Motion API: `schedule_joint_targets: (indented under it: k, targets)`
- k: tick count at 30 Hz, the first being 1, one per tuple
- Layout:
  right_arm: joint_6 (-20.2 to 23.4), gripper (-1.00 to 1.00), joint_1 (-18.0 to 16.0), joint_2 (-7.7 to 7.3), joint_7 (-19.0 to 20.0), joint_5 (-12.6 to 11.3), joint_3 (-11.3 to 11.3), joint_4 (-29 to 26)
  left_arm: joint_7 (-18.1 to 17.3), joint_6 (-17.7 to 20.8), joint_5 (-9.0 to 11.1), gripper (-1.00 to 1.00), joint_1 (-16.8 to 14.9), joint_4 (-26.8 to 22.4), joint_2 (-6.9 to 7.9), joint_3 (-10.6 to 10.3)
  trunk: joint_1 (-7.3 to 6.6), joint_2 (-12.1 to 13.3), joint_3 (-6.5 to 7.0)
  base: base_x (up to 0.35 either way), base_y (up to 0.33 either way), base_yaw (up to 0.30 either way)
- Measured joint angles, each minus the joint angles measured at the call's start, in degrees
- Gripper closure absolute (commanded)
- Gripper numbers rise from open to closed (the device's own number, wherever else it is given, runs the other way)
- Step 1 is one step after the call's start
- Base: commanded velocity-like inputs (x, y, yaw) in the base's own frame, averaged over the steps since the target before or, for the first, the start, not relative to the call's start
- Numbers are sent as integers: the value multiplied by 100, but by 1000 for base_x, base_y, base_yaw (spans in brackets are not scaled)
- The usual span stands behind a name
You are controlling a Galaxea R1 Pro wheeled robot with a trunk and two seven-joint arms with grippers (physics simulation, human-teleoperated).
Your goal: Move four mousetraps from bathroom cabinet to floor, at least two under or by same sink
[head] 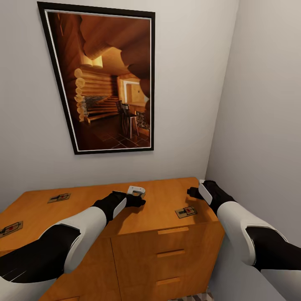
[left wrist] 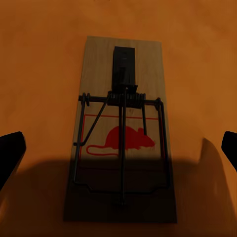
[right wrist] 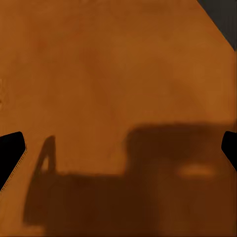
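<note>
Mousetrap [left wrist: 121,131] lies flat on cabinet [head: 159,209] top, right under left gripper [left wrist: 118,148], jaws wide, empty. Right gripper [right wrist: 118,148] also wide over bare wood. Trap prob light, stiff, thin; grab board by long edges, avoid wire.

Bare cabinet top [head: 159,200] between mousetraps [head: 186,212]

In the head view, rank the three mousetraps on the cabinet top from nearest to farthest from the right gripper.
From the right gripper, on the cabinet top:
1. The mousetrap near the front right edge, just beside and below that gripper.
2. The mousetrap toward the back left, well across the top, past the left gripper.
3. The mousetrap at the far left edge, farthest over.
</note>
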Motion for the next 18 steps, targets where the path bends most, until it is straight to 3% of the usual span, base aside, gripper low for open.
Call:
schedule_joint_targets:
  k: [13,14,18]
  targets:
    - [401,-100,1,6,6,47,-1,-419,0,-8,0,-100,0,-7,0,-1,0,0,0,0,0,0]
    - [400,-100,-2,7,5,55,-4,-889,0,-10,0,-100,0,-7,0,0,0,0,1,0,0,0]
    - [401,-100,0,6,4,52,-6,-1043,0,-17,3,-100,1,-8,0,2,0,0,0,0,0,0]
